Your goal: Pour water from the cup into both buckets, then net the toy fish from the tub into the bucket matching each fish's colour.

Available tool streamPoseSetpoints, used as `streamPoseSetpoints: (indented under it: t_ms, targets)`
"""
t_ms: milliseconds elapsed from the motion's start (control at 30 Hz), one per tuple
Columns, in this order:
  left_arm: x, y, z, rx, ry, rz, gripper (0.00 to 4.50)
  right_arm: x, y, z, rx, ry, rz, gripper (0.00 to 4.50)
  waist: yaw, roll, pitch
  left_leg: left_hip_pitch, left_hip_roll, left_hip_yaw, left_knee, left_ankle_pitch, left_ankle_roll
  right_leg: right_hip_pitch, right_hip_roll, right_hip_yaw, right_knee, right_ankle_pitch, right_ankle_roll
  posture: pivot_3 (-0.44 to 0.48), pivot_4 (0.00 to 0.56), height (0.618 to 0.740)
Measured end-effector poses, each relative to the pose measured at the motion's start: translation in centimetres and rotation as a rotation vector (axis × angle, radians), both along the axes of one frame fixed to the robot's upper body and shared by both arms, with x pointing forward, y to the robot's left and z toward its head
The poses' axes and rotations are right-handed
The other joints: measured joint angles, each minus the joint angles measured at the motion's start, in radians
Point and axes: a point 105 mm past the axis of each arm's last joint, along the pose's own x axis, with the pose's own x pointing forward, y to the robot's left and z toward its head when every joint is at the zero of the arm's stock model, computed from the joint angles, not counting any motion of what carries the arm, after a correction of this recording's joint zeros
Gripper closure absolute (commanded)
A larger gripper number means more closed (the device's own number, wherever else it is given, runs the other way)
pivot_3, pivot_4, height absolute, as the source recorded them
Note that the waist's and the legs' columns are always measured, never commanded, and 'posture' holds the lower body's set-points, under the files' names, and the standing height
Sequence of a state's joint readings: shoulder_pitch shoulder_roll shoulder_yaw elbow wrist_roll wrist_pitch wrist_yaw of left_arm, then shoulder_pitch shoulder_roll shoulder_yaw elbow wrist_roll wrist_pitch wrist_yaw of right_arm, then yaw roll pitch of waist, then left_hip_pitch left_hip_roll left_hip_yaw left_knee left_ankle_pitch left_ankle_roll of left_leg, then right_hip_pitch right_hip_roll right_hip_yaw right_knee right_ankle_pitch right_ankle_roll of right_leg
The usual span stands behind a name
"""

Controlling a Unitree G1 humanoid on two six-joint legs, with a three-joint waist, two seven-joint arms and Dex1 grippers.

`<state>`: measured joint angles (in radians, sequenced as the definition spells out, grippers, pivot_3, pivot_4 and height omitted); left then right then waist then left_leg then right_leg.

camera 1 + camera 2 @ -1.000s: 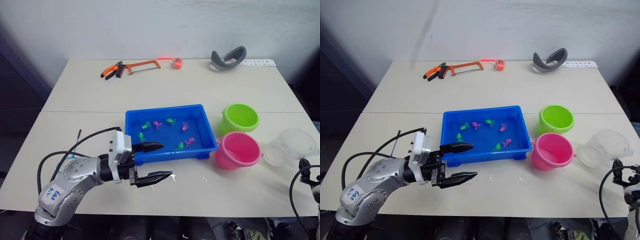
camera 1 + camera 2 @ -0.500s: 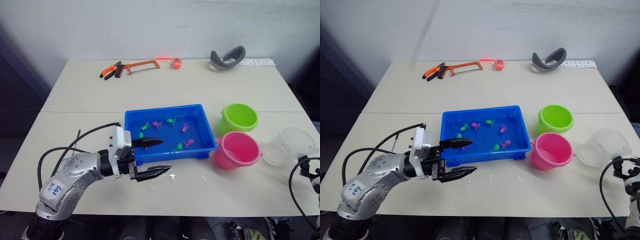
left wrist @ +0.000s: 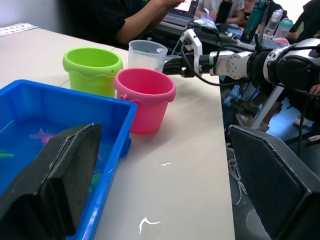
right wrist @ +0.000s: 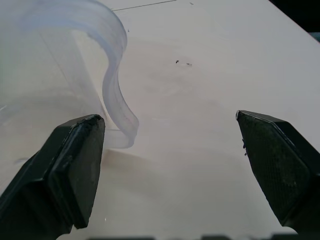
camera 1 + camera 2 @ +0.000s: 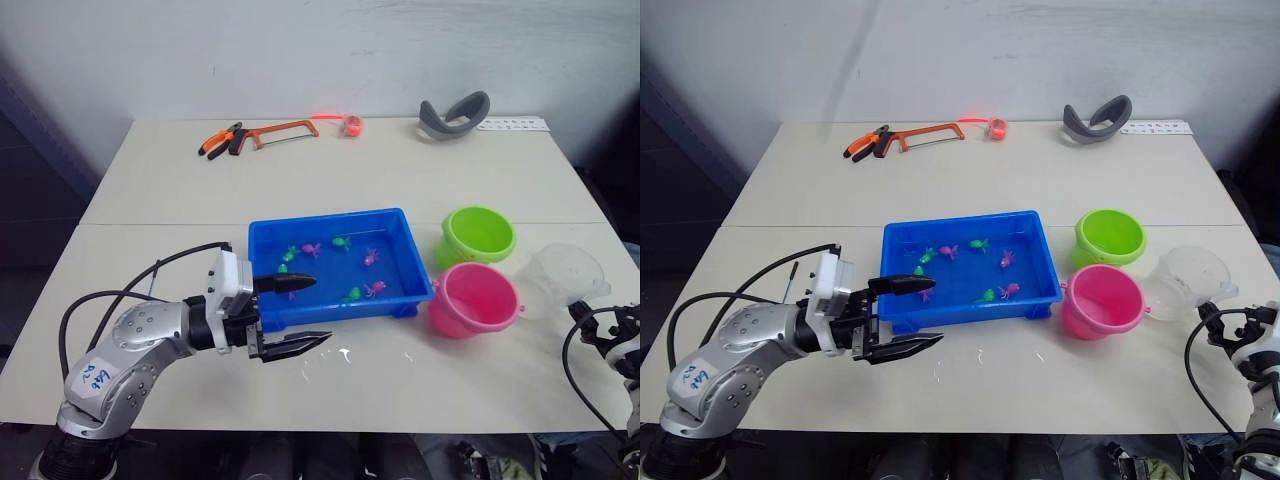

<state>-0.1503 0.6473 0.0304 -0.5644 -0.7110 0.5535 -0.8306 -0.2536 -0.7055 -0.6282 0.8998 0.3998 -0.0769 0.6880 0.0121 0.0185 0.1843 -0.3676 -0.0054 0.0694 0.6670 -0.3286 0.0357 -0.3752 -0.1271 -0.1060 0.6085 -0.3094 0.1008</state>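
Only readable bit is a white sticker on the left arm's silver housing, back behind the left gripper toward the elbow. Handwritten in blue, looks like "749" plus another line I can't make out. The white strip at the table's far edge is too small to read.

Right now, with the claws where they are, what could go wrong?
The right claw is open beside the large clear plastic cup, one finger by its wall. A nudge instead of a clean grip might tip it.

That cup stands close to the bright pink plastic bucket, so a push could knock the bucket too.

The left claw hangs open at the shallow blue plastic tub, one finger over its near rim. Swinging could jolt the tub and slosh the tiny fish.
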Motion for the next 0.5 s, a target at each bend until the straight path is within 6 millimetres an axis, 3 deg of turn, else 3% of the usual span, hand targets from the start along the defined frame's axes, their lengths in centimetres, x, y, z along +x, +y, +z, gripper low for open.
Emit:
streamPoseSetpoints:
  t_ms: [67, 167, 400, 433, 500]
  targets:
    - [0.1, 0.2, -0.2, -0.001, 0.013, -0.001, 0.05, 0.1, 0.2, -0.1, -0.001, -0.003, 0.015, 0.00, 0.000, 0.000, 0.000, 0.000, 0.000, 0.000, 0.000, 0.000, 0.000, 0.000, 0.000, 0.000, 0.000, 0.000, 0.000, 0.000, 0.150, 0.740]
    - [0.3, 0.3, -0.4, -0.001, 0.023, -0.002, 0.00, 0.3, 0.6, 0.0, -0.017, -0.011, 0.047, 0.71, -0.001, 0.000, 0.000, 0.000, 0.000, 0.000, 0.000, 0.000, 0.000, 0.000, 0.000, 0.000, 0.000, 0.000, 0.000, 0.000, 0.150, 0.740]
    - [0.8, 0.7, -0.5, -0.001, 0.020, -0.009, 0.00, 1.2, 1.8, 0.8, -0.038, -0.062, 0.114, 4.22, -0.002, -0.001, 0.000, 0.000, 0.000, 0.000, 0.000, 0.000, -0.001, 0.000, 0.000, 0.000, 0.000, 0.000, 0.000, 0.000, 0.150, 0.740]
    - [0.8, 0.6, -0.4, 0.000, 0.013, -0.012, 0.00, 1.3, 1.9, 0.8, -0.038, -0.063, 0.116, 4.44, -0.001, -0.001, 0.000, 0.000, 0.000, 0.000, 0.000, 0.000, -0.001, 0.000, 0.000, 0.000, 0.000, 0.000, 0.000, 0.000, 0.150, 0.740]
    - [1.0, 0.6, -0.2, 0.000, 0.000, -0.013, 0.00, 1.5, 2.2, 0.8, -0.035, -0.068, 0.130, 4.44, -0.002, -0.001, 0.001, 0.000, 0.000, -0.001, 0.000, 0.000, -0.001, 0.000, 0.000, 0.000, 0.000, 0.000, 0.000, 0.000, 0.150, 0.740]
